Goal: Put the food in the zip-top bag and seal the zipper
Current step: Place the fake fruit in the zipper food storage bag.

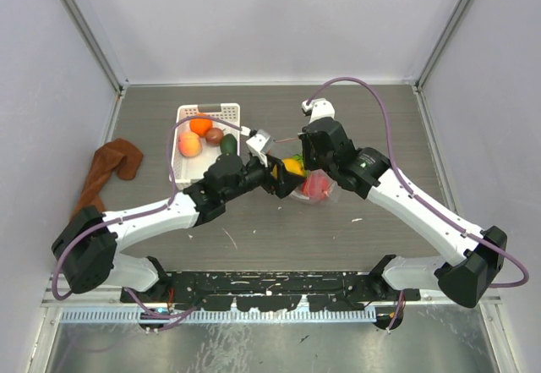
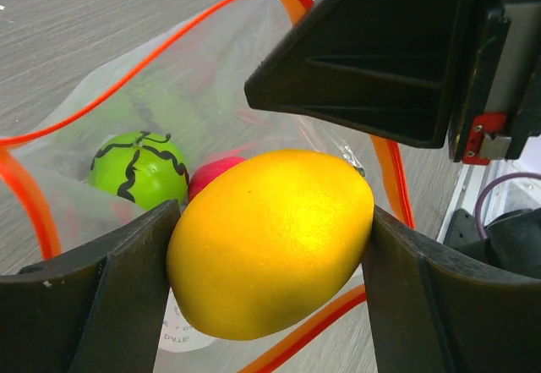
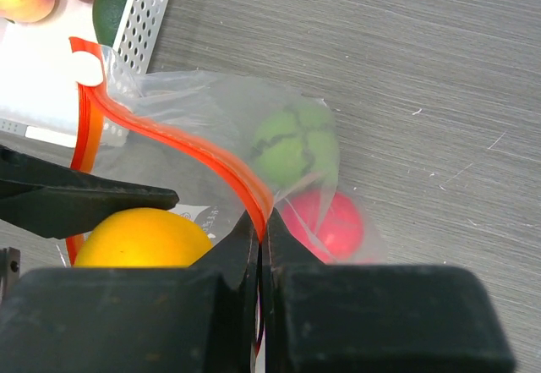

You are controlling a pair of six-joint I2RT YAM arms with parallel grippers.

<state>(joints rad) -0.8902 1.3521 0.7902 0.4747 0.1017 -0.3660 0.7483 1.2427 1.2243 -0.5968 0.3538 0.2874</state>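
Observation:
My left gripper (image 2: pixel 270 255) is shut on a yellow toy fruit (image 2: pixel 270 242) and holds it at the open mouth of the clear zip-top bag (image 2: pixel 211 94); from above the yellow fruit (image 1: pixel 292 167) shows mid-table. Inside the bag lie a bright green fruit (image 2: pixel 139 170) and a magenta-red one (image 3: pixel 330 225). My right gripper (image 3: pixel 264 233) is shut on the red-orange zipper strip (image 3: pixel 203 157) and holds the mouth up. An orange (image 1: pixel 200 125), a peach-pink (image 1: pixel 189 144), a brownish-maroon (image 1: pixel 214 135) and a dark green (image 1: pixel 229 145) piece lie in the basket.
A white slotted basket (image 1: pixel 181 163) stands at the back left of the table. A brown cloth (image 1: pixel 110 167) lies at the left edge. The two arms meet over the table's middle. Walls close in the far and side edges.

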